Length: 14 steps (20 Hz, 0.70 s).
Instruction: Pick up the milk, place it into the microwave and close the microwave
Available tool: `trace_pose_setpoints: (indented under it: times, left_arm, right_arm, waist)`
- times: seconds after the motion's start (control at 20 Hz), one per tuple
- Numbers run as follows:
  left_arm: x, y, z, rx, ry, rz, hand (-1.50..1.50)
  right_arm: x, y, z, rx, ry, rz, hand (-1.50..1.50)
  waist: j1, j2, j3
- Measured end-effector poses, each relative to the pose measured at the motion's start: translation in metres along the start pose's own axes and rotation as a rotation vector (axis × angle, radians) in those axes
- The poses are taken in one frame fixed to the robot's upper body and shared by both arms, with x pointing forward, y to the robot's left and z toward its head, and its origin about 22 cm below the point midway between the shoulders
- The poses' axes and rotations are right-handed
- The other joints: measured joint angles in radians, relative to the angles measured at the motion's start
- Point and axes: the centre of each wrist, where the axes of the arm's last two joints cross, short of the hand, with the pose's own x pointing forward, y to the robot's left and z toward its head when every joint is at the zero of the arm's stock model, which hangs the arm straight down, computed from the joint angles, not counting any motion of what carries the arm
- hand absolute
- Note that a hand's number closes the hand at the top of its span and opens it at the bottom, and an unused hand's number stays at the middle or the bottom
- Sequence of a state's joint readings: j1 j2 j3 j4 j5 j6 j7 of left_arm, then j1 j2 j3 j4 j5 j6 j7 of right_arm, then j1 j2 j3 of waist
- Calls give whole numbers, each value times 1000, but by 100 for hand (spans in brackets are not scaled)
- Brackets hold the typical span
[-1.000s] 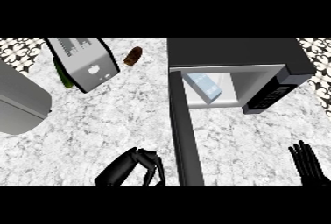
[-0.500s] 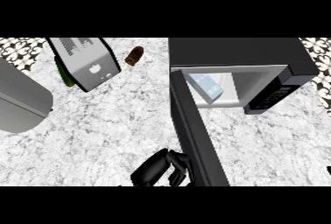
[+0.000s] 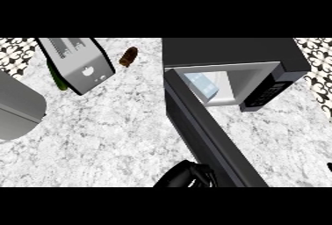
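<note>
The milk [image 3: 201, 84], a pale blue and white carton, stands inside the cavity of the black microwave [image 3: 233, 50] at the upper right. The microwave's door [image 3: 207, 132] is partly swung in. It is hinged at the cavity's left side and slants down to the right towards the lower edge. My left hand [image 3: 186, 176] shows at the bottom centre with its fingers curled, against the outer face of the door near its free end. It holds nothing. Only a black sliver of my right hand [image 3: 329, 167] shows at the right edge.
A silver toaster [image 3: 81, 66] lies tilted at the upper left, with a green object [image 3: 57, 78] behind it and a brown item [image 3: 128, 56] to its right. A large grey rounded container [image 3: 16, 112] fills the left edge. The marble counter [image 3: 110, 132] spreads between them.
The left hand has moved right, up to the door. The door's free end has swung rightwards towards the cavity. The right hand has slipped almost out of view.
</note>
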State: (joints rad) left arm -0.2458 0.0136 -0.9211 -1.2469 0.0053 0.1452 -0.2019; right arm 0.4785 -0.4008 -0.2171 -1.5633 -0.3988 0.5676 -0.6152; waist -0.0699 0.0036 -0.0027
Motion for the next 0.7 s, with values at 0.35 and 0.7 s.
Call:
trace_pose_setpoints:
  times: [0.35,0.7]
  left_arm:
    - [7,-8,-12,78,20,-49,150]
    - [20,-3,-34,152,5,-85,150]
  right_arm:
    - [25,11,-32,126,-51,-52,-150]
    - [46,26,-53,252,-83,-86,-150]
  waist:
    - [-26,6,0]
    - [-72,13,-2]
